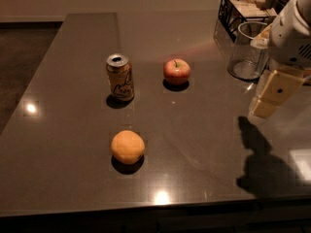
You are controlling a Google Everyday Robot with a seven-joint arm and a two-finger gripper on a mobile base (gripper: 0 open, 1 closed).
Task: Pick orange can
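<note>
The jaws of the gripper [266, 107] stand spread; 2 tan fingers of it show, angled down and to the left, and nothing is seen held in it. It hangs over the right side of the dark countertop [63, 130], off the surface, throwing a tall shadow [257, 164] onto the top just below it. The orange can [120, 77] stands upright on its base well apart from the gripper, left of the middle of the counter, with its pull-tab end up, its script logo toward the front edge, and free space all round. That upright stance suits a side-on pinch around the body, which I judge is why the gripper hangs low and tilted rather than pointing straight down. 2 other items share the surface: a red apple [176, 72] near the can on its right, not touching it, and a round orange fruit [128, 147] nearer the front edge, also apart. A clear glass tumbler [248, 52] and a black wire basket [238, 8] sit at the back right beside the arm, so I reckon any reach must swing left, clear of the tumbler. The pick looks barely begun: the approach, the closing and the lift are not yet done.
</note>
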